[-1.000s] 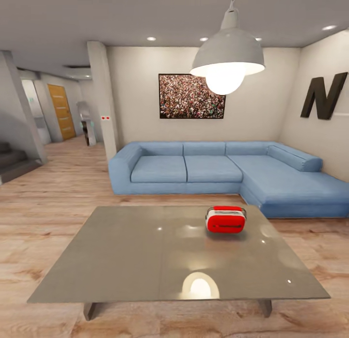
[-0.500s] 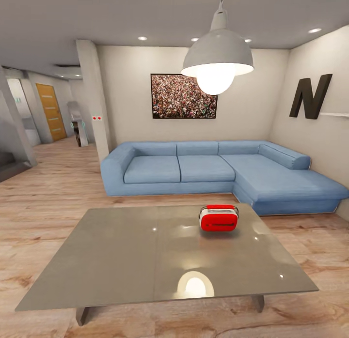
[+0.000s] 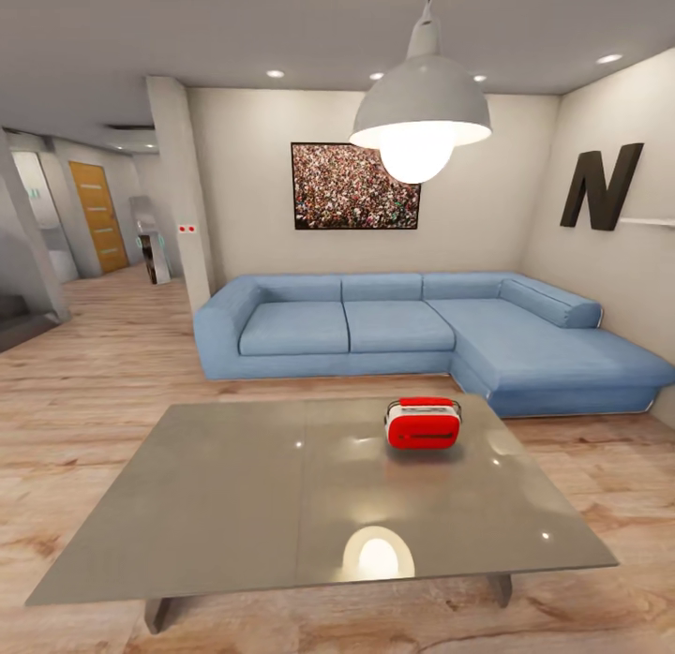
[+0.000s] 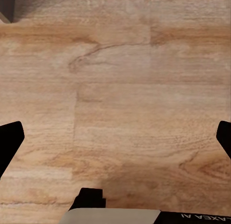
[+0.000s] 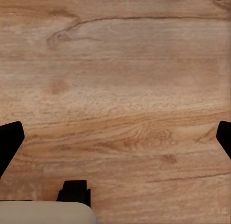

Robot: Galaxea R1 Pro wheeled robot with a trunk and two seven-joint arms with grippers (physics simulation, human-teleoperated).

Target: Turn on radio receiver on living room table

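Left gripper (image 4: 115,137): I see both black fingertips at the far edges of the left wrist view, spread wide and holding nothing, above pale, grained wood-plank floor (image 4: 120,89). Right gripper (image 5: 115,137): same condition, fingers wide apart and empty over the same planking.

Task object: the small rounded red radio receiver with white trim and thin wire loop handle (image 3: 424,423) stands upright on the large low rectangular table with a glossy grey-brown top (image 3: 234,504), toward the far right part of it, well apart from both grippers. I cannot make out the dial or any switch at this range.

Step in hand, in my judgement: approach. I face the table's near edge and no arm is raised. The next move calls for bringing the base closer on the right side, then lifting one arm over the tabletop toward the radio's control face.

Surroundings: the tabletop mirrors the white dome pendant lamp (image 3: 421,115). Behind stands a blue fabric L-shaped sofa (image 3: 422,331), a framed crowd photograph (image 3: 355,186) and a dark wall letter (image 3: 600,187).
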